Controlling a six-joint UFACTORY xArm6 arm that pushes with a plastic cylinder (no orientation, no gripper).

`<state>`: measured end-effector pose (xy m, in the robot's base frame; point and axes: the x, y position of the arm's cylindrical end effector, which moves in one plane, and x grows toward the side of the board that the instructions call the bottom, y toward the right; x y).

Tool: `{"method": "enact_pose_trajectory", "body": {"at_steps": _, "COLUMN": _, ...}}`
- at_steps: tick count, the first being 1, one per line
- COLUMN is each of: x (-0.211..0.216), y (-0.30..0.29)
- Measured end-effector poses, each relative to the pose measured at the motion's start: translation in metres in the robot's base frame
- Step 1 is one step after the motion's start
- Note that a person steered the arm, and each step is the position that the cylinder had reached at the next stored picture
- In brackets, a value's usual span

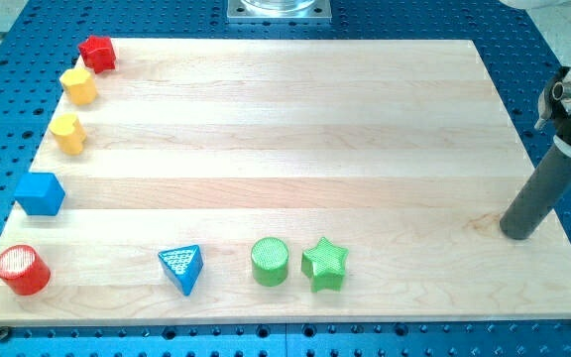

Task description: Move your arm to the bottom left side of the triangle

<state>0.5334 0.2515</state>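
The blue triangle (182,269) lies near the view's bottom, left of centre, on the wooden board (285,129). My tip (516,235) is at the lower end of the dark rod, at the board's right side, far to the right of the triangle. Between them sit a green cylinder (270,262) and a green star (324,264). The tip touches no block.
Along the view's left edge, from top to bottom: a red block (97,54), a yellow block (79,86), a second yellow block (67,133), a blue cube (41,193) and a red cylinder (22,270). A blue perforated table surrounds the board.
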Motion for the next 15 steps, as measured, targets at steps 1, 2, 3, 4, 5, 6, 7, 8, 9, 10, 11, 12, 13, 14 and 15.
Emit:
{"method": "enact_pose_trajectory", "body": {"at_steps": 1, "x": 0.0, "y": 0.0}}
{"method": "enact_pose_trajectory", "body": {"at_steps": 2, "x": 0.0, "y": -0.002}}
{"method": "enact_pose_trajectory", "body": {"at_steps": 3, "x": 0.0, "y": -0.002}}
{"method": "enact_pose_trajectory", "body": {"at_steps": 4, "x": -0.001, "y": -0.014}}
{"method": "enact_pose_trajectory", "body": {"at_steps": 5, "x": -0.002, "y": -0.022}}
{"method": "enact_pose_trajectory", "body": {"at_steps": 6, "x": -0.002, "y": -0.022}}
{"method": "enact_pose_trajectory", "body": {"at_steps": 7, "x": -0.002, "y": -0.038}}
{"method": "enact_pose_trajectory", "body": {"at_steps": 8, "x": 0.012, "y": -0.066}}
{"method": "enact_pose_trajectory", "body": {"at_steps": 9, "x": 0.014, "y": -0.037}}
{"method": "enact_pose_trajectory", "body": {"at_steps": 10, "x": 0.074, "y": -0.064}}
{"method": "enact_pose_trajectory", "body": {"at_steps": 11, "x": 0.086, "y": -0.093}}
{"method": "enact_pose_trajectory", "body": {"at_steps": 12, "x": 0.086, "y": -0.115}}
{"method": "enact_pose_trajectory", "body": {"at_steps": 13, "x": 0.085, "y": -0.18}}
{"method": "enact_pose_trajectory", "body": {"at_steps": 14, "x": 0.085, "y": -0.235}}
{"method": "enact_pose_trajectory", "body": {"at_steps": 15, "x": 0.085, "y": -0.266}}
